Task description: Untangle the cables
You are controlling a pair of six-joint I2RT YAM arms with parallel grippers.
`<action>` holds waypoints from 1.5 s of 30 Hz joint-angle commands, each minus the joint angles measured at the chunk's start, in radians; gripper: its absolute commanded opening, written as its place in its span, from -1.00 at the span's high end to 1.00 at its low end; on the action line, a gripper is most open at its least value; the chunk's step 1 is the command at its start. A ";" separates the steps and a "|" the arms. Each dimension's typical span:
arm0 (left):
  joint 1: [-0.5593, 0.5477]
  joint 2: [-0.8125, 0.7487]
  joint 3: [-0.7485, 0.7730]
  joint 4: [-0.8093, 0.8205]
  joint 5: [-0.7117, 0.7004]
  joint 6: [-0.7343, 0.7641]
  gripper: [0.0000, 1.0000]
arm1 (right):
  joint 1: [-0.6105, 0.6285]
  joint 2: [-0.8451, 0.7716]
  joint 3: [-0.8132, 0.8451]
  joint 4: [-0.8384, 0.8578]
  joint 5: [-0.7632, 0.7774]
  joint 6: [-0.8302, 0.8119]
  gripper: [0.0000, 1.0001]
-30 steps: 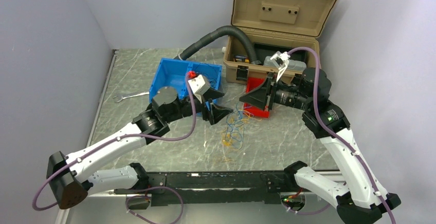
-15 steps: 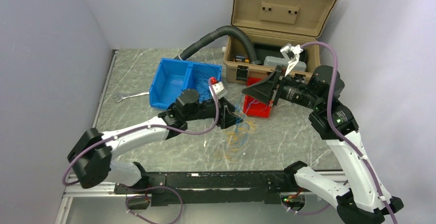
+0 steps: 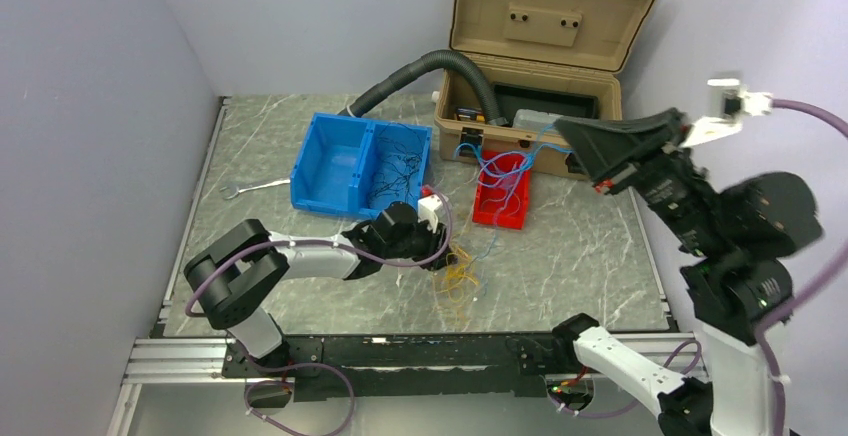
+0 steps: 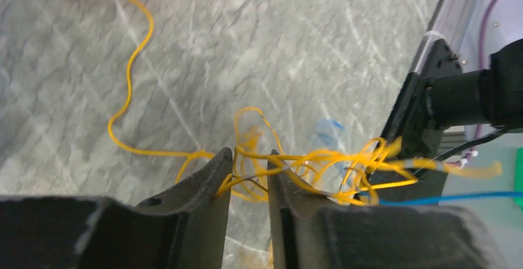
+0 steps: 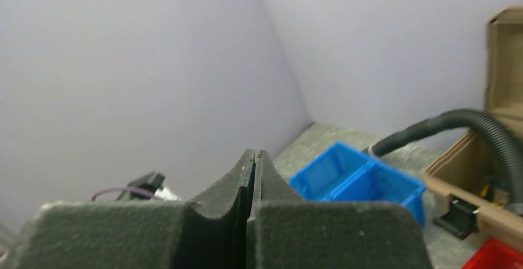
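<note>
**A:** Where do the cables lie from the left claw (image 4: 248,161)?

**B:** The thin, flexible yellow-orange cables (image 4: 308,161) are right at its tips. A few strands cross the gap between the two black fingers. The main knot hangs just beside one finger, above the grey marble surface (image 4: 296,47). One long strand runs away ahead of the claw, on the other side.

**A:** Is the claw grasping them?

**B:** I think not yet. The fingers stand a little apart, still closing. The strands are between them but not pinched, as far as I can see.

**A:** And their long axis?

**B:** The strands in the gap run crosswise, from finger to finger. In my judgement, a closing there catches them well.

**A:** And the right claw?

**B:** The right claw (image 5: 253,158) is clenched, high above this knot and well apart from it. Thin blue cables (image 3: 497,168) stretch from the small red plastic bin (image 3: 515,218) toward it. Whether it holds one, I cannot tell. The left arm is clearly the nearer one.
</note>
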 commanded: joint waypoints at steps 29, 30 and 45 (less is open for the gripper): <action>-0.004 -0.717 -0.201 -0.387 -0.244 0.080 0.23 | 0.003 -0.001 -0.064 -0.096 0.545 -0.151 1.00; -0.004 -0.718 -0.202 -0.375 -0.240 0.086 0.22 | 0.003 0.016 -0.047 -0.090 0.546 -0.155 1.00; -0.004 -0.688 -0.189 -0.330 -0.235 0.097 0.18 | 0.002 0.296 0.237 0.064 0.543 -0.233 1.00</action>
